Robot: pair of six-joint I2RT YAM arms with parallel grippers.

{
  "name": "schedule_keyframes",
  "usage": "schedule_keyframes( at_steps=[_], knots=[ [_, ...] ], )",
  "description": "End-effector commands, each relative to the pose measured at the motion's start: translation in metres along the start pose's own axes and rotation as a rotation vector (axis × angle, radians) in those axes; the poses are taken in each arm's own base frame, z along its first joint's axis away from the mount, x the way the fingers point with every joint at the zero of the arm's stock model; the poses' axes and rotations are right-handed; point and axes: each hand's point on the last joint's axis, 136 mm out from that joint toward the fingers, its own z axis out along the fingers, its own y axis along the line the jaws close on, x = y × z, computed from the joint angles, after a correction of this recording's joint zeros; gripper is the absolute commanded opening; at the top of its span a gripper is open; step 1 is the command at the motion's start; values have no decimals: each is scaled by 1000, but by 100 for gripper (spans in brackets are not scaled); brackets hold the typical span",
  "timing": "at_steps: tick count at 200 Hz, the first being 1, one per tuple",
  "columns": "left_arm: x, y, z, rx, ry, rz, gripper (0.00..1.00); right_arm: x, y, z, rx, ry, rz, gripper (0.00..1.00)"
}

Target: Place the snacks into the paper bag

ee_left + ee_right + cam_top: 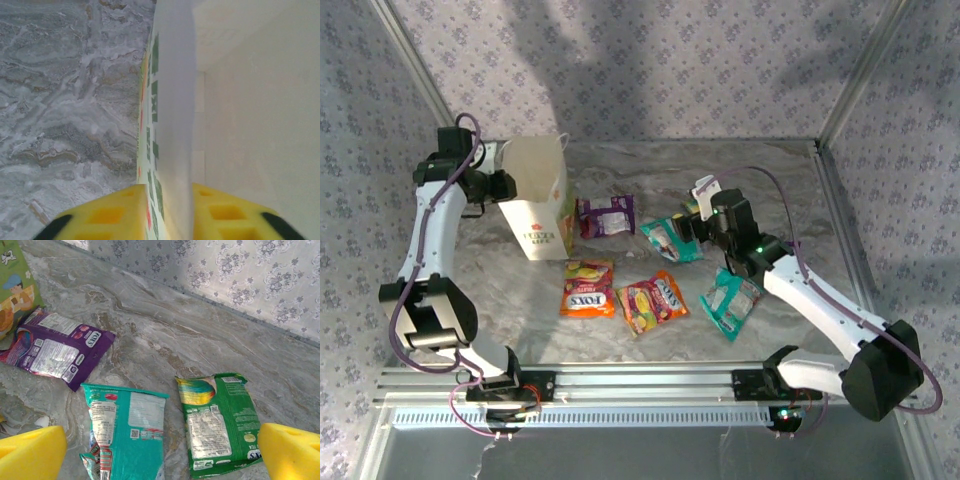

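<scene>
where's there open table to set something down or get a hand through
Bare table behind the purple packet, and front-left between the paper bag and the left orange packet. Crowded mid-table: packets cluster around the right claw.

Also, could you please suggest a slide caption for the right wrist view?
Right gripper, open, hovers over a teal packet and a green packet; a purple packet lies nearby.

Marbled table [775,200] — snacks [588,289]; paper bag [536,218].
</scene>
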Motion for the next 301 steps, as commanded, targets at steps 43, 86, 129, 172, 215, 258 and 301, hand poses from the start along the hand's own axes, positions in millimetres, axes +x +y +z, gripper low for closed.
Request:
schedule_keyframes(
  at_steps=[43,86,129,172,215,258,301],
  knots=[
    [-2,-10,-52,8,-105,-6,48,6,23,-5,-64,83,11,100],
    [5,-11,-60,8,-129,-13,53,20,39,-16,-60,162,17,100],
    [7,-2,-52,-33,-115,-57,53,41,57,-37,-125,263,127,100],
    [8,3,-43,-51,-101,-76,54,71,71,-60,-176,292,251,100],
    [10,4,-34,-50,-77,-89,53,109,50,-81,-88,335,378,100],
    [14,5,-32,-51,-68,-95,53,146,35,-91,7,402,500,100],
    [17,7,-31,-60,-63,-89,53,186,26,-97,101,507,653,100]
  ],
)
